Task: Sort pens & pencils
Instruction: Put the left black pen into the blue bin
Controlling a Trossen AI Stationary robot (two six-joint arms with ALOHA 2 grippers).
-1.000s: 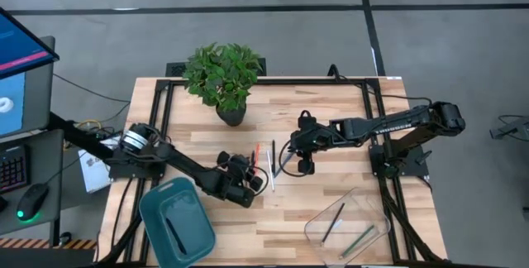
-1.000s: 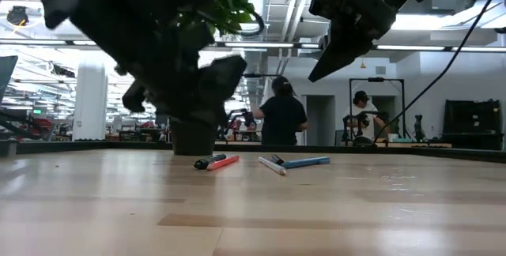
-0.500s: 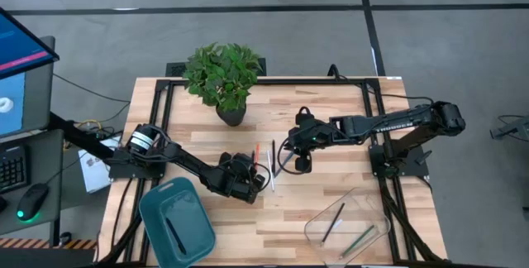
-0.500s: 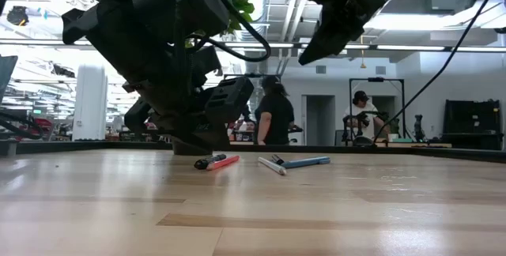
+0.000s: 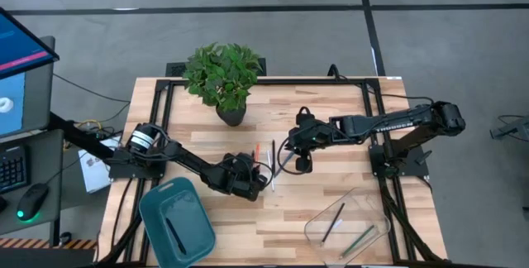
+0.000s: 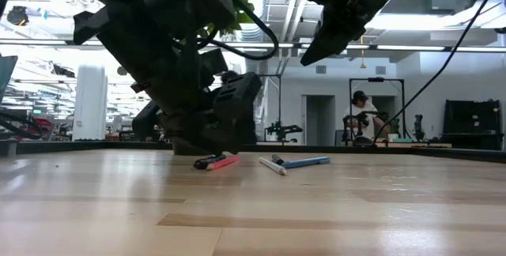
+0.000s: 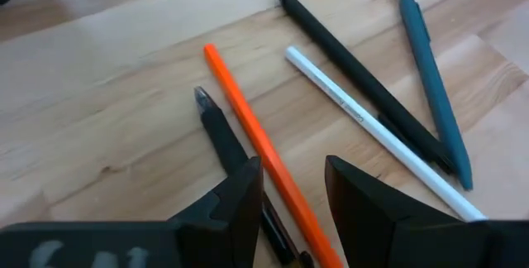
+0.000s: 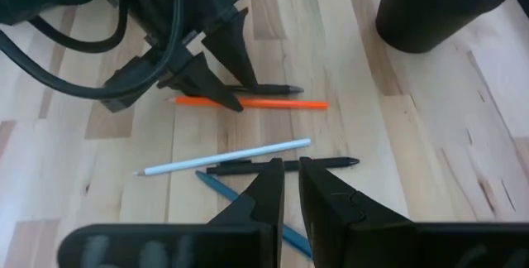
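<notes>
The table [image 5: 322, 206] is pale wood planks, smooth with visible grain; the orange pencil [image 7: 263, 152] looks matt; the black pen [image 7: 355, 78] and teal pen [image 7: 431, 74] are smooth matt plastic; the clear bin [image 5: 369, 210] is glossy transparent plastic.

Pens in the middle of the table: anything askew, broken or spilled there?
Nothing stands out. The orange-red pencil, short black pen, white pencil, long black pen and teal pen lie loose on the wooden table, unsorted but intact. The open left gripper straddles the orange-red pencil.
</notes>
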